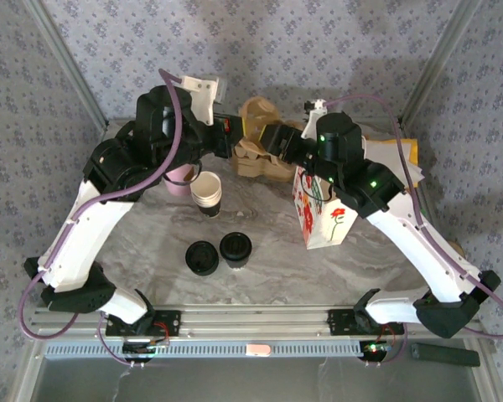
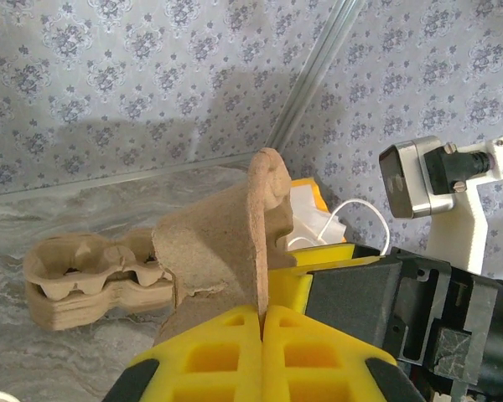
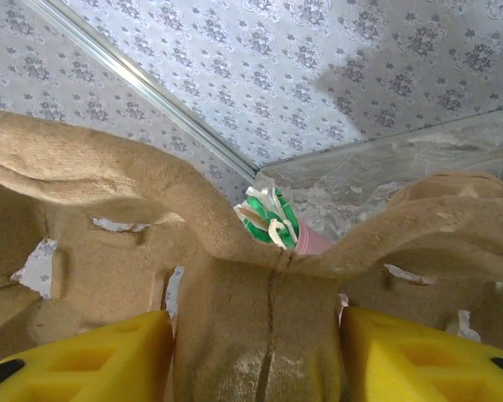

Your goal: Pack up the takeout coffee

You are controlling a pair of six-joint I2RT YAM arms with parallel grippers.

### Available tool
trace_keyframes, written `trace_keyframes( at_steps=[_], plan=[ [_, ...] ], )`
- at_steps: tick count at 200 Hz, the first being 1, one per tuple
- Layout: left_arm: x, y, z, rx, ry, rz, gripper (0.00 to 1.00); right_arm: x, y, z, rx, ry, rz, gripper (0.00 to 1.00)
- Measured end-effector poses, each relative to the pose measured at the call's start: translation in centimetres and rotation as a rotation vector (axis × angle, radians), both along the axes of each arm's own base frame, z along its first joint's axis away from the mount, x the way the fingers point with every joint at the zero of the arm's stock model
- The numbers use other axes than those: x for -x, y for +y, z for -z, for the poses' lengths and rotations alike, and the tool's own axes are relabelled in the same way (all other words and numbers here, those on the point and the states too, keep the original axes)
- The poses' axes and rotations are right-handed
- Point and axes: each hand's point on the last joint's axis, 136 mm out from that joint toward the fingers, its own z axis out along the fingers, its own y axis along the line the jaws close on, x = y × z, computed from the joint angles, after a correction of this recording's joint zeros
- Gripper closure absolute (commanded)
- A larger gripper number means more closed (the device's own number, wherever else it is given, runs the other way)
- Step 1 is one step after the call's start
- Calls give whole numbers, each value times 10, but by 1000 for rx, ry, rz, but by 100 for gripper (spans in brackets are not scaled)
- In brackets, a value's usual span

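The takeout coffee (image 1: 235, 248) stands at lower centre of the top view, just right of a pile of black lids (image 1: 202, 257). Near upper centre, the left gripper (image 2: 261, 322) is pressed together on the edge of a cardboard cup carrier (image 2: 218, 247). The right gripper (image 3: 256, 352) pinches its middle ridge.

We are looking at a robot test cell rather than a real café. Wallpapered panels (image 1: 318, 50) in bare metal framing (image 1: 67, 75) close in the marble-look table (image 1: 268, 276) behind and beside it, and an aluminium rail (image 1: 251, 321) at the table's near edge carries the arm bases (image 1: 126, 306).
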Motion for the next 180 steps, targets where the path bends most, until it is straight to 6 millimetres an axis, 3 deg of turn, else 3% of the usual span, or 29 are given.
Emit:
trace_keyframes(
  at_steps=[89,134,180],
  plan=[
    [-1,-1,-5,15,-13,0,98,-7,1,0,-46,11,1,42],
    [-1,-1,-5,15,-14,-4,96,-8,3,-1,-61,15,-18,48],
    [-5,0,-2,7,-11,-24,85,-9,5,4,-73,13,-44,52]
  ],
)
